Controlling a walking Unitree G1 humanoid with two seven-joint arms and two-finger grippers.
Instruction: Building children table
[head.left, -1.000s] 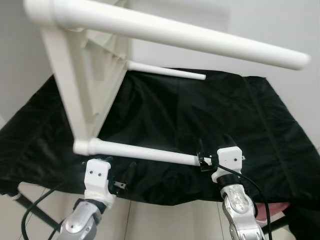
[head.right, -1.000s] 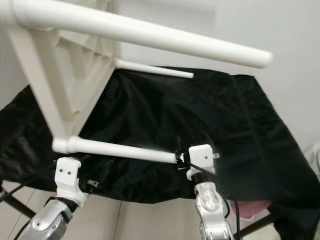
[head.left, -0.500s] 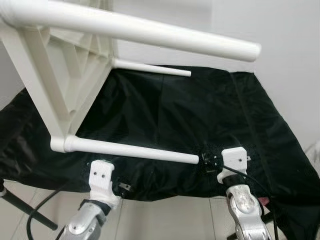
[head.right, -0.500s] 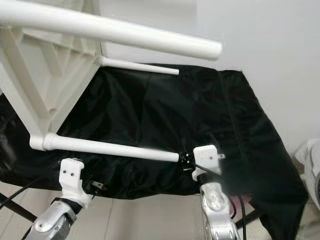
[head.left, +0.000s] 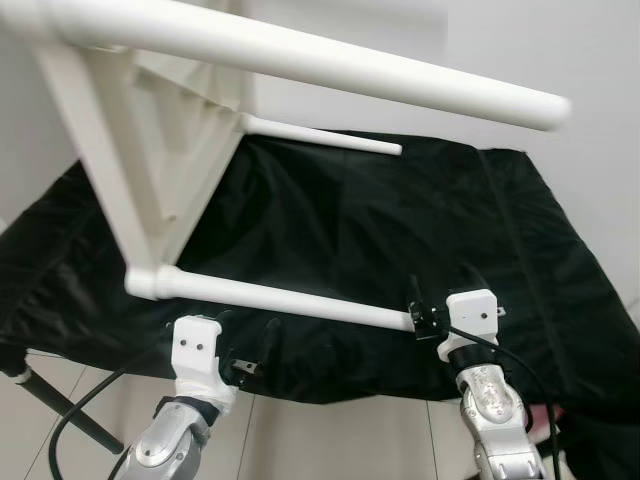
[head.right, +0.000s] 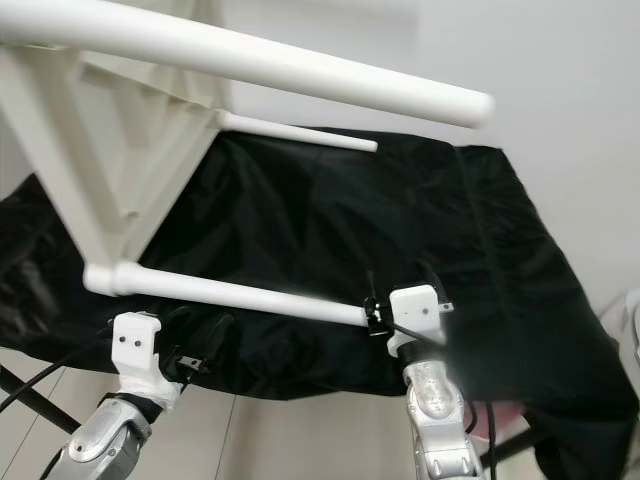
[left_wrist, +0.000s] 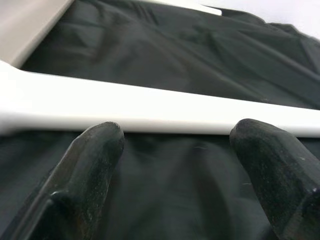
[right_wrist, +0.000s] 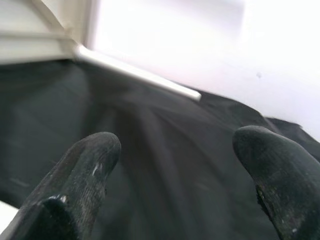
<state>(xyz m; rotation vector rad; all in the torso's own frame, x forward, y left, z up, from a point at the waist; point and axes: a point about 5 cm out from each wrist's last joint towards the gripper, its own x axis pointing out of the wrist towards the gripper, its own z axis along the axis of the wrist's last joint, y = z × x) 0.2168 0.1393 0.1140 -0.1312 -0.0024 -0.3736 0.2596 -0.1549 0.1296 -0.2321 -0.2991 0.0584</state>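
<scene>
A white children's table (head.left: 170, 150) lies tipped on its side on a black cloth (head.left: 400, 220), its round legs pointing right. The upper leg (head.left: 350, 70) crosses the top of the view, and a far leg (head.left: 330, 140) lies at the back. The near leg (head.left: 290, 300) runs just above both arms. My left gripper (head.left: 243, 340) is open below that leg's base end; in the left wrist view (left_wrist: 175, 150) the leg (left_wrist: 150, 107) crosses just beyond the fingertips. My right gripper (head.left: 440, 290) is open at the leg's free tip, with only cloth between its fingers (right_wrist: 90, 160).
A white wall (head.left: 560, 50) stands behind the cloth-covered surface. The cloth's front edge hangs over a pale tiled floor (head.left: 330, 440). A black stand leg (head.left: 60, 410) slants at the lower left. Something pink (head.right: 510, 415) shows under the cloth at the lower right.
The whole picture swung sideways and back, so the camera moved. Both grippers have shifted along the near leg, still open.
</scene>
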